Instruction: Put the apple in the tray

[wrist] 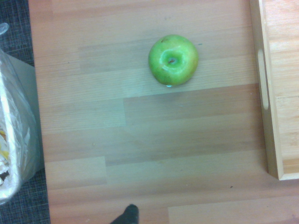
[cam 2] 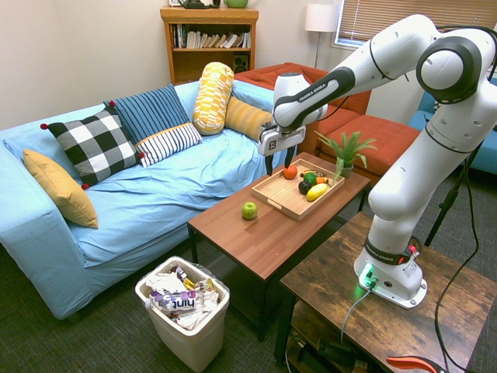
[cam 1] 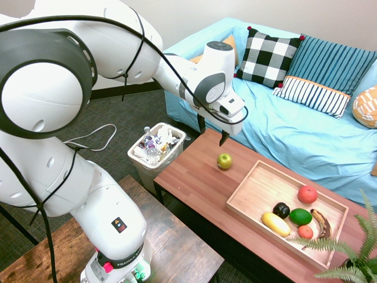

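Note:
The yellow-green apple (cam 1: 224, 160) (cam 2: 248, 210) (wrist: 173, 59) sits upright on the reddish-brown coffee table (cam 1: 194, 188), a short way off the near short end of the tray (cam 1: 246, 187) (cam 2: 273, 200) (wrist: 270, 93). The tray is light wood with low sides and holds several other fruits at its far end. My gripper (cam 1: 212, 134) (cam 2: 280, 163) hangs open well above the table, close to the apple on the side away from the sofa and higher than it. Nothing is between its fingers.
A white bin (cam 1: 156, 147) (cam 2: 182, 307) full of wrappers stands on the floor at the table's end. The blue sofa (cam 1: 294, 130) runs along the table's far side. A potted fern (cam 1: 353, 247) stands past the tray. An orange-red fruit (cam 1: 307, 194) lies in the tray.

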You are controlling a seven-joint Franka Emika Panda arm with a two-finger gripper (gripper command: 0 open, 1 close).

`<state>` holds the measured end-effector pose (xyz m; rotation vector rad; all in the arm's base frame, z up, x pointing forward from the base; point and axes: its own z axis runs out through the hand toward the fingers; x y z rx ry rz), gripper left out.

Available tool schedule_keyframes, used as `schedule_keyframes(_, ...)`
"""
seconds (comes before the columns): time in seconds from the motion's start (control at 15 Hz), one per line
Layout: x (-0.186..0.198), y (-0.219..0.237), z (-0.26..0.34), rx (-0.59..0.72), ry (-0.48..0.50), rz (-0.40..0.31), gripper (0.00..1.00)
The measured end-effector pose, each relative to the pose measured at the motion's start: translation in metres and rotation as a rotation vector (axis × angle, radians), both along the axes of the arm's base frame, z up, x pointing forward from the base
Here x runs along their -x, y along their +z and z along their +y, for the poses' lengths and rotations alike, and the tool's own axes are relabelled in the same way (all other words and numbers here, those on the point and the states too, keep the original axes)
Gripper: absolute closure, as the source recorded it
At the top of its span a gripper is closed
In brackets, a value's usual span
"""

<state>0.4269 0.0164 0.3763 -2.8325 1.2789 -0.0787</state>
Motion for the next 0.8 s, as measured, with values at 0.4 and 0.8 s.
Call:
schedule_keyframes(0.4,-0.017,-0.017,0.005,0.020,-0.039,-0.010,0.00)
schedule_keyframes(0.8,-0.071,-0.091,0.020,0.050,-0.122,0.021,0.00)
